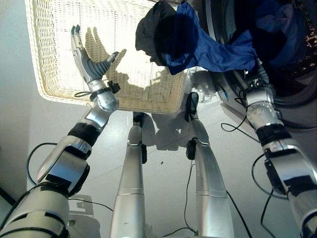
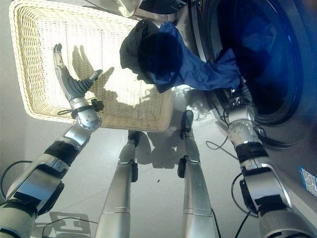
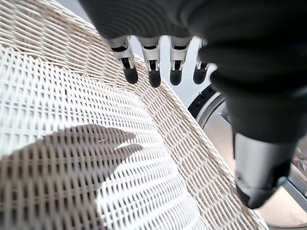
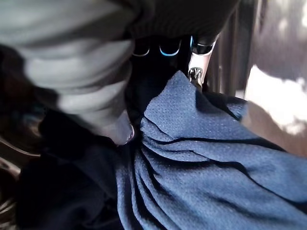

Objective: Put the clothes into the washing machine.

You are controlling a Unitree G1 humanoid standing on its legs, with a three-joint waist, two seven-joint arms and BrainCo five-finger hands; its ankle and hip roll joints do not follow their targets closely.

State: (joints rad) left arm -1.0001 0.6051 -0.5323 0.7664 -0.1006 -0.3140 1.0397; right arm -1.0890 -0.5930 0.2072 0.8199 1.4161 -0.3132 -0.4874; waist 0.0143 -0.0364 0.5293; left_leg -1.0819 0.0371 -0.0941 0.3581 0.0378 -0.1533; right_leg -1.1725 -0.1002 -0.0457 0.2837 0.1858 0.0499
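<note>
A blue garment (image 1: 203, 49) stretches from the wicker basket's (image 1: 54, 64) far right corner to the washing machine's round opening (image 2: 277, 64). My right hand (image 4: 81, 86) is at the opening's lower edge, its fingers and thumb curled round the bunched end of the blue garment (image 4: 201, 163). A dark garment (image 1: 151, 29) hangs with the blue one over the basket's right side. My left hand (image 1: 89, 62) hovers open above the basket's pale bottom, fingers (image 3: 153, 72) straight and holding nothing.
The machine's drum holds more dark and blue cloth (image 1: 277, 25). The basket lies on a pale grey floor (image 1: 20, 124), close beside the machine's front. Its woven rim (image 1: 148, 105) rises between my left hand and the machine.
</note>
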